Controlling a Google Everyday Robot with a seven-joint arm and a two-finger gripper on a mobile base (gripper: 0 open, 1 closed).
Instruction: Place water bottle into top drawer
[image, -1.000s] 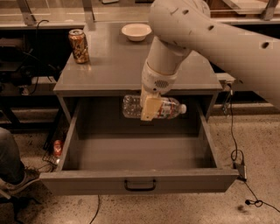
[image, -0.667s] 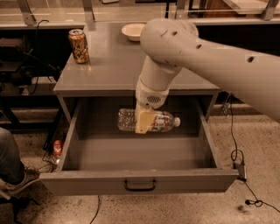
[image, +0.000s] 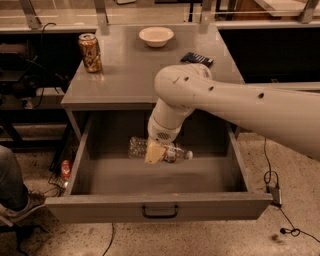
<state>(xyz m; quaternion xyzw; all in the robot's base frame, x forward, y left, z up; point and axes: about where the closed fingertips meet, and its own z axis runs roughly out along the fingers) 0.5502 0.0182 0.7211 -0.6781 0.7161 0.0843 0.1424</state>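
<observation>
Lower than a second ago, the water bottle (image: 173, 152) has come down from the level of the cabinet's front edge into the hollow of the top drawer (image: 160, 204). The arm's elbow has swung forward over the middle of the bench (image: 120, 75). The gripper (image: 154, 152) now sits at the centre of the frame, inside the drawer's walls. Its jaws are clamped across the bottle's middle, one tan pad showing over the label.

The bottle lies on its side, white cap pointing right, toward the back half of the drawer and about midway between the side walls. Whether it already rests on the drawer floor or hangs just above it cannot be told from this view.

By my reading the carry is nearly done. What remains is to settle the bottle, let go and lift clear. A round bottle lying flat may roll a little once released.

On the bench, the drink can (image: 90, 52) at upper left and the bowl (image: 156, 36) at top centre stand well apart from the work.
</observation>
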